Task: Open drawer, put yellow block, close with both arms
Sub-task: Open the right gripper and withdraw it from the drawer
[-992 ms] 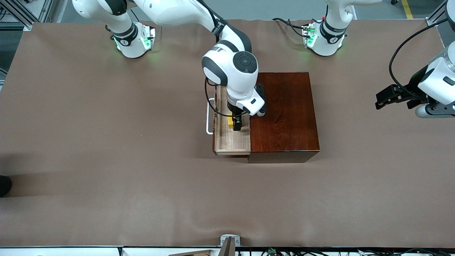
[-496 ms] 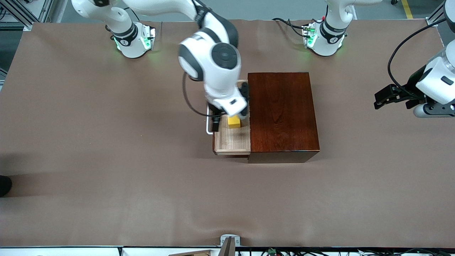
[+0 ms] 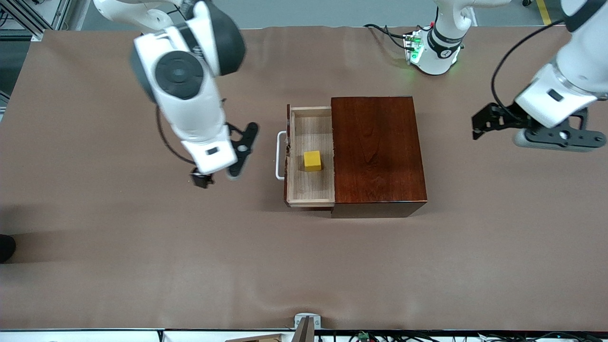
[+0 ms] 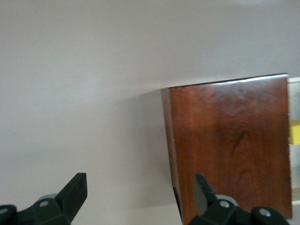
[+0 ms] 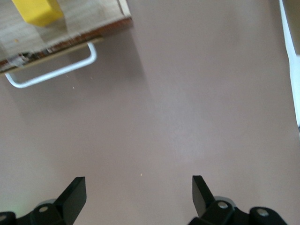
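The drawer (image 3: 311, 156) is pulled out of the mahogany box (image 3: 377, 152) toward the right arm's end of the desk (image 3: 304, 266). Its pale-wood tray is exposed, and its white U-shaped handle (image 3: 280, 155) projects from the drawer front. The yellow block (image 3: 312, 160) is seated on the tray floor, near the middle of the drawer's length and about midway between the drawer front and the box edge. No claw is in contact with it.

The right claw (image 3: 203, 179) is held in the air over bare desk, well apart from the drawer handle on the side toward the right arm's end. In the right wrist view, its two black fingers (image 5: 75, 192) are seen spread apart with nothing between them. In the same view, the handle (image 5: 51, 72), the drawer front and part of the yellow block (image 5: 37, 11) are visible.

The left claw (image 3: 489, 124) is held over bare desk toward the left arm's end, well apart from the box. In the left wrist view, its fingers (image 4: 75, 194) are likewise spread wide and nothing is gripped. The glossy top of the box (image 4: 229, 145) is visible there, together with a thin strip of the yellow block (image 4: 295, 132) at the picture's edge.
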`<state>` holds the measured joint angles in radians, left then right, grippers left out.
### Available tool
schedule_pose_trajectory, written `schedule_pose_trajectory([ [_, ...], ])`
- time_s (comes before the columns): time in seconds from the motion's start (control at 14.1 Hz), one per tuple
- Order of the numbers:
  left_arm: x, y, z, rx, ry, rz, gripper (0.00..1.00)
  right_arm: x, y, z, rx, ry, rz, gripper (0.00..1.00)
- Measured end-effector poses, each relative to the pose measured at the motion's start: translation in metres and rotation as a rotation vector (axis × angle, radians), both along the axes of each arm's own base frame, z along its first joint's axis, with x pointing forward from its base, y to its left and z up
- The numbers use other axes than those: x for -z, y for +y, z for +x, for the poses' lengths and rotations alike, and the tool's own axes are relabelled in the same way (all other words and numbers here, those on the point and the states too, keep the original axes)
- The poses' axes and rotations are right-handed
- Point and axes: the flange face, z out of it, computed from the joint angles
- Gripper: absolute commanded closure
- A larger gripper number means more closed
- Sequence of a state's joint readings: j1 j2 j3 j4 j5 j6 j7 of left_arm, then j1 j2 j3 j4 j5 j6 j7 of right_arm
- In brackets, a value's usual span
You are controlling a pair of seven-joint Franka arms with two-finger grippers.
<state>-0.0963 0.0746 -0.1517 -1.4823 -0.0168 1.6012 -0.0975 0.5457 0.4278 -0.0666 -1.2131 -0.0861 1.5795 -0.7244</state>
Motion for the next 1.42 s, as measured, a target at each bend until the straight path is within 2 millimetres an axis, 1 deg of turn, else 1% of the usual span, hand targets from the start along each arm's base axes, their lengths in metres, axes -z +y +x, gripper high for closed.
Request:
schedule_pose_trajectory([
  [0.07, -0.004, -0.015, -0.004, 0.027, -0.008, -0.005, 0.0, -0.003, -0.016, 0.003, 0.023, 0.002, 0.0, 0.0],
  [0.14, -0.009, -0.031, -0.009, 0.057, -0.016, -0.011, 0.0, -0.006, -0.036, 0.007, 0.054, 0.004, -0.001, 0.0],
  [0.21, -0.012, -0.051, -0.016, 0.094, -0.022, -0.016, 0.0, -0.009, -0.062, 0.013, 0.095, 0.004, 0.001, 0.0],
  [0.35, -0.016, -0.091, -0.032, 0.169, -0.027, -0.024, 0.0, -0.014, -0.125, 0.029, 0.196, 0.004, 0.028, 0.0],
  [0.57, -0.019, -0.147, -0.062, 0.28, -0.026, -0.035, 0.0, -0.015, -0.217, 0.05, 0.351, 0.013, 0.106, 0.0],
  [0.64, -0.019, -0.167, -0.074, 0.321, -0.024, -0.038, 0.0, -0.015, -0.242, 0.052, 0.39, 0.015, 0.117, 0.0],
  [0.71, -0.018, -0.186, -0.087, 0.362, -0.02, -0.04, 0.0, -0.017, -0.262, 0.053, 0.42, 0.013, 0.122, 0.0],
  [0.78, -0.015, -0.205, -0.1, 0.403, -0.012, -0.041, 0.0, -0.021, -0.277, 0.052, 0.443, 0.008, 0.125, 0.0],
  [0.85, -0.006, -0.221, -0.109, 0.44, 0.008, -0.041, 0.0, -0.026, -0.287, 0.05, 0.46, 0.003, 0.128, 0.0],
  [0.92, 0.009, -0.237, -0.114, 0.478, 0.037, -0.043, 0.0, -0.03, -0.296, 0.047, 0.473, -0.002, 0.131, 0.0],
  [1.06, 0.039, -0.267, -0.114, 0.566, 0.063, -0.072, 0.0, -0.037, -0.309, 0.037, 0.5, -0.008, 0.134, 0.0],
  [1.13, 0.05, -0.283, -0.115, 0.62, 0.051, -0.085, 0.0, -0.039, -0.316, 0.029, 0.511, -0.013, 0.138, 0.0],
  [1.27, 0.064, -0.311, -0.118, 0.698, 0.009, -0.089, 0.0, -0.043, -0.326, 0.011, 0.564, -0.022, 0.144, 0.0],
  [1.42, 0.077, -0.34, -0.119, 0.756, -0.036, -0.119, 0.0, -0.044, -0.328, -0.009, 0.672, -0.018, 0.145, 0.0],
])
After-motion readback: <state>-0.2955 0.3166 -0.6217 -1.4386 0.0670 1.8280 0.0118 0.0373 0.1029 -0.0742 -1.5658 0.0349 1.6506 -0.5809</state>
